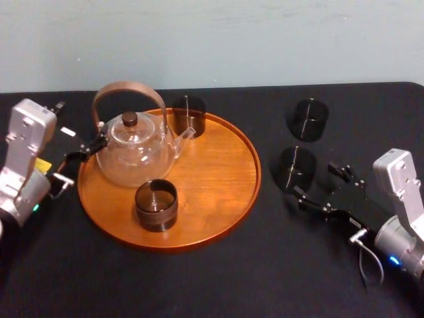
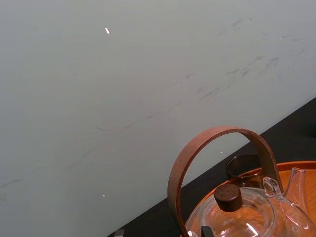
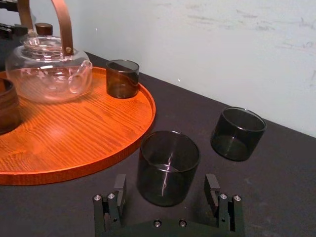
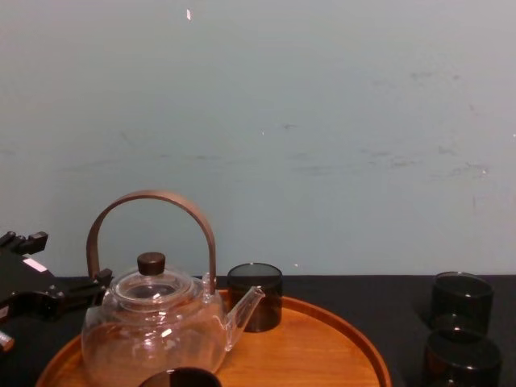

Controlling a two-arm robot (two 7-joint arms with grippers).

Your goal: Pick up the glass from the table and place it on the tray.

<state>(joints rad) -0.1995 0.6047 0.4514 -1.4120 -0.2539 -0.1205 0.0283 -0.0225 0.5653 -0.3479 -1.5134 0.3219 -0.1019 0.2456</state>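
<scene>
Two dark smoked glasses stand on the black table to the right of the tray. The nearer glass stands upright just ahead of the spread fingers of my right gripper, which is open and apart from its sides. The farther glass stands behind it. The round orange-brown tray holds a glass teapot and two more dark glasses. My left gripper hangs open at the tray's left edge beside the teapot.
The teapot's arched wooden handle rises above the tray's left half. The tray's right half is mostly bare wood. A pale wall runs behind the table's far edge.
</scene>
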